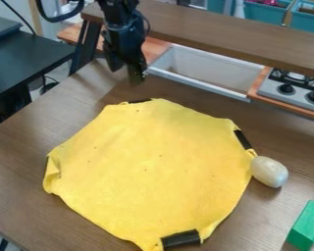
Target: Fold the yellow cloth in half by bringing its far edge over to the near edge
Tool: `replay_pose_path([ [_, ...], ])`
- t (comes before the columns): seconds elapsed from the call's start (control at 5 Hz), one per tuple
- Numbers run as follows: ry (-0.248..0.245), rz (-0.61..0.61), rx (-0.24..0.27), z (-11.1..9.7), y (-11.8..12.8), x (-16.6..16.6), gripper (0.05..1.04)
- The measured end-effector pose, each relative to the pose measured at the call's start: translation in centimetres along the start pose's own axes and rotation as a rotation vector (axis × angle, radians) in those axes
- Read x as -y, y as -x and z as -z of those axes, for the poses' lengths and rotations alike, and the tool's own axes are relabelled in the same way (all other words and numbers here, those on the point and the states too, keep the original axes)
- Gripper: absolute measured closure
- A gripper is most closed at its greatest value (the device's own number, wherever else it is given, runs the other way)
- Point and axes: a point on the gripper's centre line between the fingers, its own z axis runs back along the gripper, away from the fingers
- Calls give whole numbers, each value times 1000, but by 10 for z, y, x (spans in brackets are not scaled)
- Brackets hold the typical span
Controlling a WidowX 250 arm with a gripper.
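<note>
One yellow cloth (146,166) covers most of the brown tabletop (22,152) in front of us, opened out nearly flat through the middle and lower left of the frame. We see black strips along its border, the clearest at the bottom (180,238) and at the upper right (243,139); they may mark places to grasp, though we can't be sure. Its left edge is folded and puckered, perhaps because the soft material won't lie quite flat there.

We find the black gripper (127,73) at the upper left, pointing down just beyond the cloth's top edge. Its fingers stand apart and hold nothing, and its place off the fabric leaves the cloth free of any pull from it.

At the cloth's right edge, a pale egg-shaped thing (269,171) rests against the border, too far to the side to weigh down the middle. A green block (307,225) sits apart at the lower right. Behind, we have a white-rimmed basin (197,85) at upper centre and a stove (271,90) at upper right.
</note>
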Motion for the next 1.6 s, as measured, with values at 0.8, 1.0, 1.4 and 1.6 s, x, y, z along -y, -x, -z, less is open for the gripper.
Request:
replay_pose_path([
  [0.8, -30, -31, -83, 62, -7, -20, 87],
  [1.0, -50, -37, -94, 68, -8, -24, 87],
  [1.4, -62, -39, -135, 88, -1, -20, 87],
  [1.6, -56, -22, -129, 89, -6, -11, 87],
])
